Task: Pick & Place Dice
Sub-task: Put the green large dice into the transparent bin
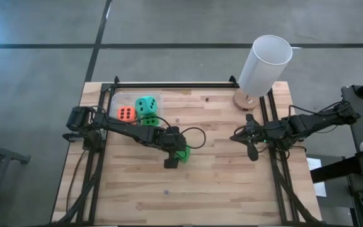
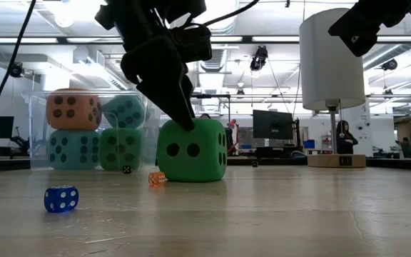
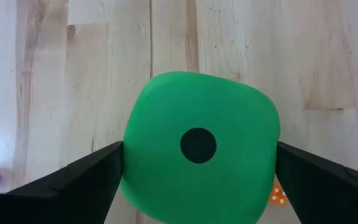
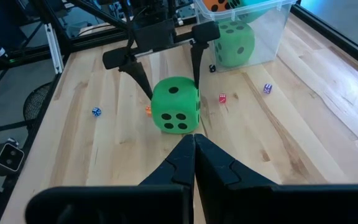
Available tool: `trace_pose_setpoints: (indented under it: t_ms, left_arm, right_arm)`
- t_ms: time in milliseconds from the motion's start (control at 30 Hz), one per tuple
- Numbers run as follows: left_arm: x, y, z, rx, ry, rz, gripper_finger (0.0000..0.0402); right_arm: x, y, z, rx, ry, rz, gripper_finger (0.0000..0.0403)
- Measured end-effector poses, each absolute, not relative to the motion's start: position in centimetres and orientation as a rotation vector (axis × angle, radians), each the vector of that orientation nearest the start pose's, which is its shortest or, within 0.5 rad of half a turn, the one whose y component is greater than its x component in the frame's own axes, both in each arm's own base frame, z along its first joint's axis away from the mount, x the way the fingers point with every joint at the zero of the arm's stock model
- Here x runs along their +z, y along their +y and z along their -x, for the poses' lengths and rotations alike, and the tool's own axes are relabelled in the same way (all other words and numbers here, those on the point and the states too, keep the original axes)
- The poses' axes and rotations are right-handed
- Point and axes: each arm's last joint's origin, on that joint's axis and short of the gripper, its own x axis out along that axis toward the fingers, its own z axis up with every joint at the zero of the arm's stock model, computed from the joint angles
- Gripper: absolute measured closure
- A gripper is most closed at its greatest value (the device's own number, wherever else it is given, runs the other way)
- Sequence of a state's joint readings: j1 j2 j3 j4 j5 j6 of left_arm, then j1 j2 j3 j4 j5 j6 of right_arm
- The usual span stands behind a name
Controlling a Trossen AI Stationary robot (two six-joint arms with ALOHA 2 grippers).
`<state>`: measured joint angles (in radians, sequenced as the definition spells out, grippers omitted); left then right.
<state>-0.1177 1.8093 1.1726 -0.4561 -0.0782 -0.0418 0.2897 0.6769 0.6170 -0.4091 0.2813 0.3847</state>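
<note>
One bright green soft foam die (image 4: 175, 105) on wooden tabletop (image 1: 232, 170) | left gripper (image 4: 166, 74) fingers apart, straddling it | likely light, squashy: pinch opposite flat faces | right gripper (image 4: 194, 163) fingers together, waiting.

A bright green die (image 1: 181, 153) sat upright mid-table. Orange (image 1: 126, 113), teal (image 1: 147, 104) and green (image 2: 120, 148) dice lay stacked in a far-left tub.

The clear tub (image 4: 253, 25) is cut off by the right wrist view's edge, hiding its upper dice.
</note>
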Motion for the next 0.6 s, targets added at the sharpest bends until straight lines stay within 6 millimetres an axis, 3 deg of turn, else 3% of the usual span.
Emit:
trace_pose_setpoints:
  t_ms: [233, 600]
  left_arm:
    - [17.70, -4.03, -35.73, -0.005, 1.087, -0.053, 0.0013]
    - [17.71, -4.04, -35.74, 0.008, 1.085, -0.062, 0.0063]
  right_arm:
    - [27.09, 3.45, -14.37, -0.078, 0.444, -0.246, 0.0394]
    - [27.09, 3.45, -14.37, -0.078, 0.444, -0.246, 0.0394]
